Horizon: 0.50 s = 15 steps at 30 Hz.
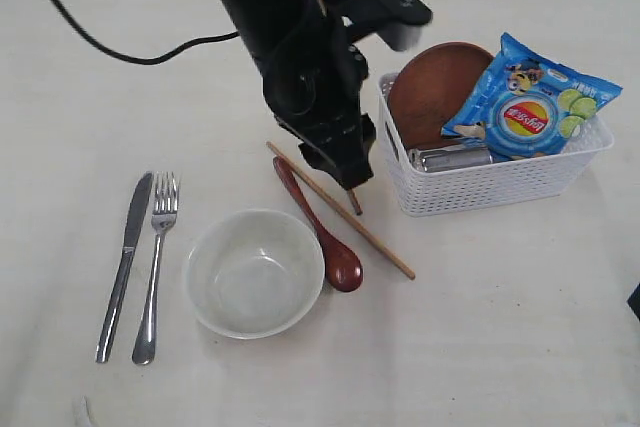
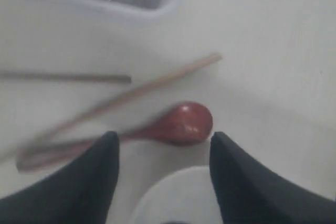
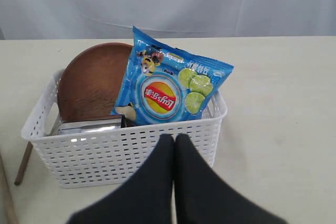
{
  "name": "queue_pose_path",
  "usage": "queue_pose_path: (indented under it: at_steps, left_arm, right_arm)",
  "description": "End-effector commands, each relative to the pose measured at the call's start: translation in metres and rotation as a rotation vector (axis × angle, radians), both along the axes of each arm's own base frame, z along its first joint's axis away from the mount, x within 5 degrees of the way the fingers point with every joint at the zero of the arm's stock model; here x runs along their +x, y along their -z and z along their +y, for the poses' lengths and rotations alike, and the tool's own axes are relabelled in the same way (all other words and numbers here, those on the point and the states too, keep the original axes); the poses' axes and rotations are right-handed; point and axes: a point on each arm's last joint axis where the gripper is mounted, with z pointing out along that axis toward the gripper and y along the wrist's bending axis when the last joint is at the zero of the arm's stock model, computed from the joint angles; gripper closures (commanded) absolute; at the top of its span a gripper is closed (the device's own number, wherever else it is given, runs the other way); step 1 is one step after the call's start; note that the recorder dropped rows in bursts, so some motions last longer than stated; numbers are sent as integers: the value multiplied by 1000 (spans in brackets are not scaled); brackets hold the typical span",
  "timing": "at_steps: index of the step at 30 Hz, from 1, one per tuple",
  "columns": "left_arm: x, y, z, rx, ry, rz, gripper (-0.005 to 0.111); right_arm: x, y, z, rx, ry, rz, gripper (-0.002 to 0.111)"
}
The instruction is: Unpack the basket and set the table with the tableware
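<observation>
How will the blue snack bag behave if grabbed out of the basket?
Snack bag looks puffed and glossy: probably light, soft, likely to crumple or slip in a pinch. It seems to rest against the tilted brown plate, sticking above the basket rim, so pulling it may shift the plate.

Even, bright lighting; soft shadows on the table (image 1: 520,327); left wrist view blurred, remaining views sharp.

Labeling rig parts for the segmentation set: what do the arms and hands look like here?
Left arm: black, blocky jointed segments, black cable running to it. Left hand: two smooth black tapered fingers. Right hand: same black fingers. No markings visible.
</observation>
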Motion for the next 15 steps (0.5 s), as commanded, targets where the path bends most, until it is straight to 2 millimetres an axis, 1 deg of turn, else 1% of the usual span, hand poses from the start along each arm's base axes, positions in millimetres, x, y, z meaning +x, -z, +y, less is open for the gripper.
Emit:
queue_pose_path:
  at_steps: [1,4,5,6,7,8,9,10,11,12,13,15]
  left_arm:
    - [1,5,-16,-6,429,-255,60]
    - [-1,8,-17,30,672,-342,64]
    - [-2,8,-16,35,720,-349,64]
    - [-2,9,-16,38,726,-344,64]
    - [-3,8,-16,33,674,-323,65]
    - [-3,6,-16,20,564,-293,67]
    - [-2,2,-16,4,413,-262,70]
    - [-1,-2,-16,-6,290,-244,77]
    - [1,-7,-13,0,166,-234,85]
    - [2,-11,-9,20,83,-237,95]
    - [3,-15,-4,40,44,-246,104]
    - [1,-30,5,52,-12,-272,107]
  right_arm:
    - [0,0,0,11,7,-13,109]
    - [0,0,0,11,7,-13,109]
    - [0,0,0,11,7,-13,109]
    - [0,0,0,11,7,-13,109]
    - [0,0,0,11,7,-13,109]
    - [0,0,0,11,7,-13,109]
    - [0,0,0,11,7,-13,109]
    - [0,0,0,11,7,-13,109]
    - [0,0,0,11,7,-13,109]
    - [0,0,0,11,7,-13,109]
    - [0,0,0,11,7,-13,109]
    - [0,0,0,11,7,-13,109]
